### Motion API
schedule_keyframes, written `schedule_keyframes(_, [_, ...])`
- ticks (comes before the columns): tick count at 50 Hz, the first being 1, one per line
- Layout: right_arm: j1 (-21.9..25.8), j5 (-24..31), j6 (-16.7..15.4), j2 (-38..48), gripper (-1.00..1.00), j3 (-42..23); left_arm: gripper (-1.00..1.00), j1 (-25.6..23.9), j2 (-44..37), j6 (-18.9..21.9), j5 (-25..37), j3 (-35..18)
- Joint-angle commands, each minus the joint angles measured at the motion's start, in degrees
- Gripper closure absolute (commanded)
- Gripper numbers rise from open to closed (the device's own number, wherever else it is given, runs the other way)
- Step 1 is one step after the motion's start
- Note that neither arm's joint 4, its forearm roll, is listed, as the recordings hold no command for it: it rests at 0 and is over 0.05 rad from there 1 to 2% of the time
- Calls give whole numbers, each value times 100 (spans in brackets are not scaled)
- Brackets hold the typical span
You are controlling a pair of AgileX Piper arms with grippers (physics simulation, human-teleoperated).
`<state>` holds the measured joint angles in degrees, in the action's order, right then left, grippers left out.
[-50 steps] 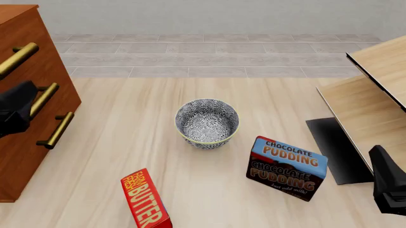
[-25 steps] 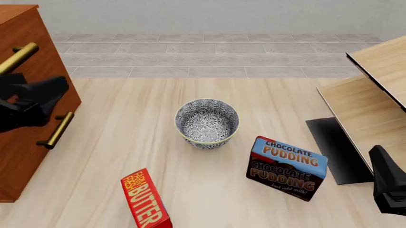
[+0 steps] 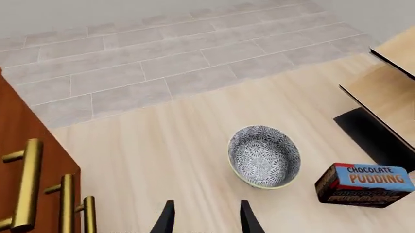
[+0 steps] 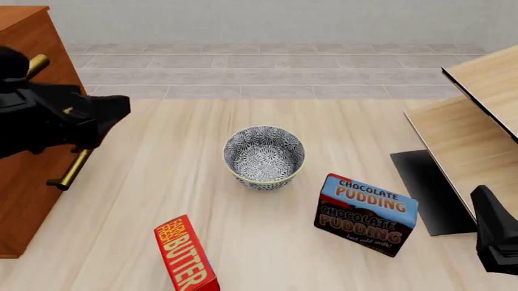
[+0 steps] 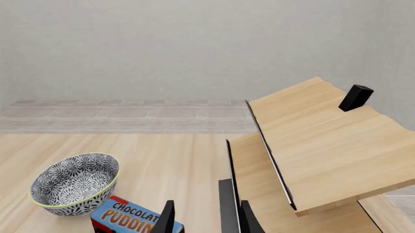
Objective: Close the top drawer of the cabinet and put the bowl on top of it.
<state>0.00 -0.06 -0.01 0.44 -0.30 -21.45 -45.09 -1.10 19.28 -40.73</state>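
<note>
Beside the bowl, a box reads "CHOCOLATE PUDDING"; both grippers' fingers spread, empty

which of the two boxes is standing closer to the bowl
The chocolate pudding box, just right of the bowl and nearer the arms. The red butter box stands farther off, near the view's bottom edge.

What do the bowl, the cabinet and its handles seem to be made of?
The bowl looks like glazed ceramic: a fine blue-grey and white floral pattern with a pale smooth rim. The cabinet looks like reddish-brown wood with a smooth, faintly grained finish. Its bar handles look like brass or similar gold-toned metal, with a soft sheen.
</note>
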Motion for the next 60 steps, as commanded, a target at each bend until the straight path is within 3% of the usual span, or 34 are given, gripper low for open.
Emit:
schedule_keyframes(1, [1,-1,0,-6,-100,5,-100,-152,-730,-313,491,-599])
schedule_keyframes(3, [-1,-1,0,-6,-100,5,-100,-182,-819,-139,530,-727])
schedule_keyframes(11, [-1,0,-1,-5,-100,5,-100,-285,-1225,-274,823,-1197])
schedule_keyframes(13, [-1,0,-1,-6,-100,5,-100,-226,-1299,-135,870,-1275])
schedule_keyframes(20, [0,0,-2,-6,-100,5,-100,-307,-1862,-756,960,-1550])
schedule_keyframes(29, [1,-1,0,-6,-100,5,-100,-302,-2203,-935,823,-1725])
schedule_keyframes(37, [0,0,1,-5,-100,5,-100,-292,-2600,-1341,736,-1858])
schedule_keyframes(60, [0,-1,0,-7,-100,5,-100,-186,-3186,-1489,427,-2082])
